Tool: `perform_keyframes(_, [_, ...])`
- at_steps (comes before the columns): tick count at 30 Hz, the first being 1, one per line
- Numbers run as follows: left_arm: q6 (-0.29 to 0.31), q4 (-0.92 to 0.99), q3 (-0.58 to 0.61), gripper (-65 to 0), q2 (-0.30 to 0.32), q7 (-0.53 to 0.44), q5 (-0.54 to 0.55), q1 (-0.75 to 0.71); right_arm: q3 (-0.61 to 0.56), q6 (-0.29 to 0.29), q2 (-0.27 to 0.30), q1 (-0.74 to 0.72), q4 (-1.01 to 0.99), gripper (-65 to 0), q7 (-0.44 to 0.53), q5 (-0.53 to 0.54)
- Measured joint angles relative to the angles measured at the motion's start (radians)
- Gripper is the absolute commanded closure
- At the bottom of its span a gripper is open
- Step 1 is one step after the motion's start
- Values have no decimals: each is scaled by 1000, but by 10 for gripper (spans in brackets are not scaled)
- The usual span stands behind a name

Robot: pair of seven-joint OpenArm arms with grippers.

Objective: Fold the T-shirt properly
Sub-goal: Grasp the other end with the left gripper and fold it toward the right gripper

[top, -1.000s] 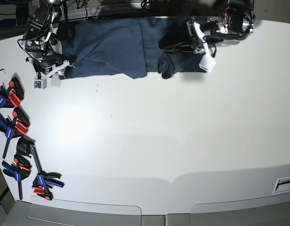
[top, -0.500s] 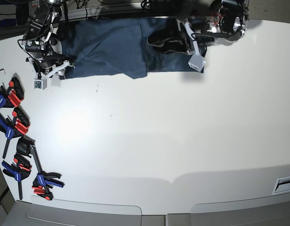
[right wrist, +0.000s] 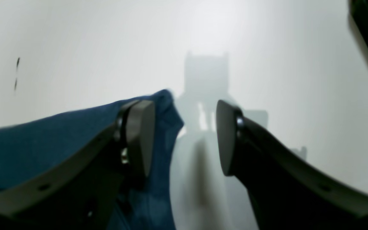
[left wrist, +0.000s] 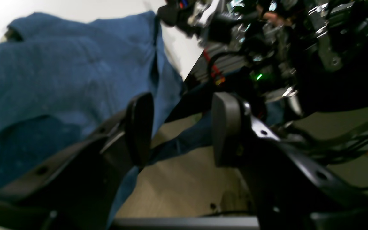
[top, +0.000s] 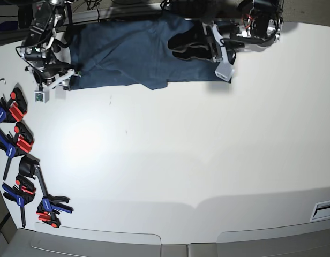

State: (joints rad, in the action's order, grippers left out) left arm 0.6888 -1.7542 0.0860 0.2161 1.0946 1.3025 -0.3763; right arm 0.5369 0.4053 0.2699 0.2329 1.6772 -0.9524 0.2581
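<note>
The dark navy T-shirt (top: 127,53) lies spread along the far edge of the white table (top: 181,150). My left gripper (top: 180,46) is over its right part, near the far edge. In the left wrist view it (left wrist: 180,127) is open, with the shirt (left wrist: 59,80) to its left and some cloth hanging over the table edge between the fingers. My right gripper (top: 74,76) is at the shirt's near-left corner. In the right wrist view it (right wrist: 184,140) is open, and the shirt corner (right wrist: 43,150) lies by its left finger (right wrist: 139,140). The neck label is not visible.
Several blue, red and black clamps (top: 17,142) lie along the table's left edge, with more near the front left (top: 50,206). Dark equipment and cables (left wrist: 283,48) sit beyond the far table edge. A label (top: 323,209) is at the front right.
The left arm moved slightly left. The bunched right part of the shirt now lies flatter. The right arm shifted slightly to the left.
</note>
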Motion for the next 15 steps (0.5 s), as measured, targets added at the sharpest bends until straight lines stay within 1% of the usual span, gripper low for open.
perform_keyframes(3, [0, 0, 0, -271, 0, 4, -6, 0, 34, 62, 31, 0, -2, -291, -39, 90])
perform_keyframes(5, [0, 0, 0, -271, 0, -3, -32, 0, 71, 96, 41, -1, -13, -291, -41, 156])
perform_keyframes(6, [0, 0, 0, -271, 0, -2, -33, 0, 91, 100, 45, 0, -23, -298, -45, 191])
perform_keyframes(9, [0, 0, 0, -271, 0, -2, -32, 0, 149, 124, 75, 2, -87, -356, -63, 302])
perform_keyframes(10, [0, 0, 0, -271, 0, -3, -32, 1, 167, 140, 86, 2, -119, -363, -71, 336])
perform_keyframes(13, [0, 0, 0, -271, 0, -2, -32, 11, 195, 181, 122, 4, -227, -365, -154, 490])
perform_keyframes(15, [0, 0, 0, -271, 0, -4, -32, 22, 198, 226, 143, 2, -304, -365, -235, 609])
